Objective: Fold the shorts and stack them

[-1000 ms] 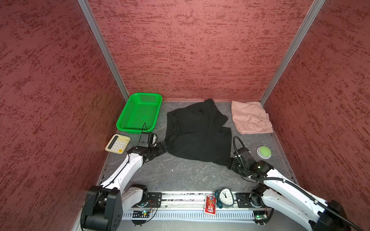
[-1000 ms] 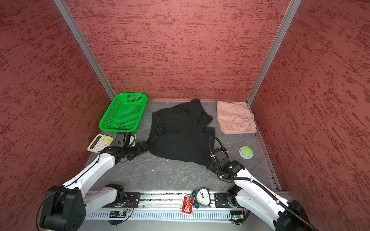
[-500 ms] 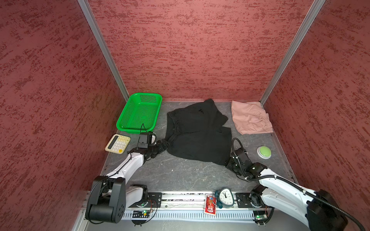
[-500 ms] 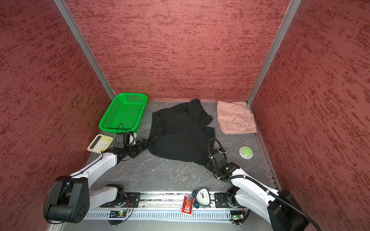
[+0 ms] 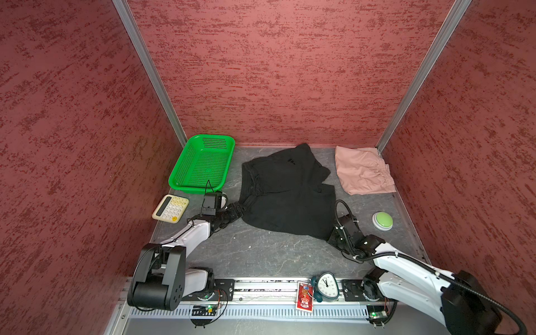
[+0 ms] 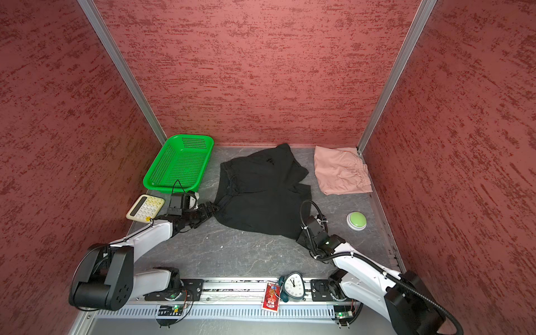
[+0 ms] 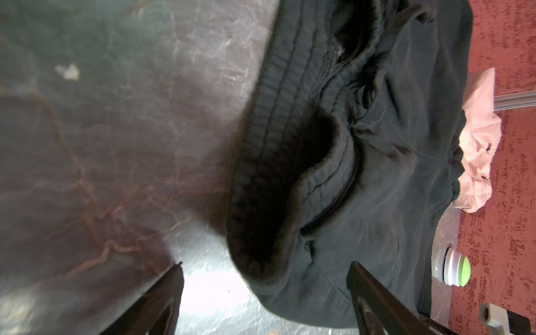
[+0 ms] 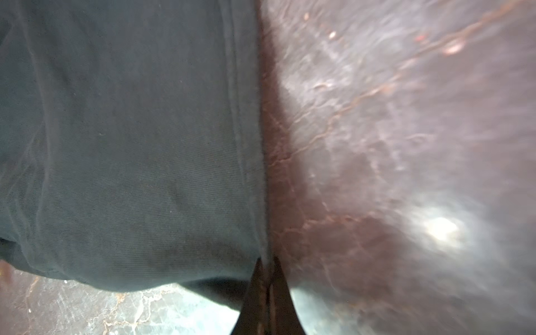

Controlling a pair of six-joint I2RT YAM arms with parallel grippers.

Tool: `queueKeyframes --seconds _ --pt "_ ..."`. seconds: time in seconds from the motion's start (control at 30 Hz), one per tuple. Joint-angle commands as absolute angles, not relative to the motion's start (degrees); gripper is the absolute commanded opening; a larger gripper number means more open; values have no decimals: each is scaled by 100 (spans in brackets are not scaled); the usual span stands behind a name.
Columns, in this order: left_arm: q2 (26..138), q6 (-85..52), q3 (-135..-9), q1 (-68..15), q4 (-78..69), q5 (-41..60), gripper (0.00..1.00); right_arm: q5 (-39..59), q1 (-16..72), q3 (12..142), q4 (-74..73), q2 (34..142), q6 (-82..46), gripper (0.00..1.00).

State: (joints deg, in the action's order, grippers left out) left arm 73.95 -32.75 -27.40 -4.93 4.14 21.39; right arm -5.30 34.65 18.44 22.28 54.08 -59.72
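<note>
Green basket [image 5: 203,165] showing bare mesh (calculator [image 5: 170,208] beside it), left jaws apart at black shorts [image 5: 287,197], right jaws clamping their hem.

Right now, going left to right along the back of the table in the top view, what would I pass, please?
basket → black shorts → pink shorts. The calculator and button lie nearer and overlap these sideways, so I leave them out.
</note>
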Motion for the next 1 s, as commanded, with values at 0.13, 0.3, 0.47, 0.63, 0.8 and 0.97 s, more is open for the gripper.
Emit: queueKeyframes --seconds 0.13,0.3,0.47,0.63,0.8,0.97 --pt "7732 -3292 -2643 -510 -192 2338 58 -1006 3445 2085 3036 4894 -5995 0" --pt "7705 -3175 -2749 -519 11 2250 20 -1117 3436 2212 3241 4851 -5920 0" --pt "7277 -3073 -2874 -514 541 2172 0 -1431 3428 2549 3760 4724 -5751 0" --pt "6870 -3100 -2796 -571 795 2158 0 -1486 3410 2576 3768 4615 -5700 0" --pt "6964 -3015 -2769 -604 939 2007 0 -1390 3410 2531 3626 4689 -5670 0" --pt "7268 -2957 -2969 -639 1032 2107 95 -1376 3403 2540 3604 4731 -5638 0"
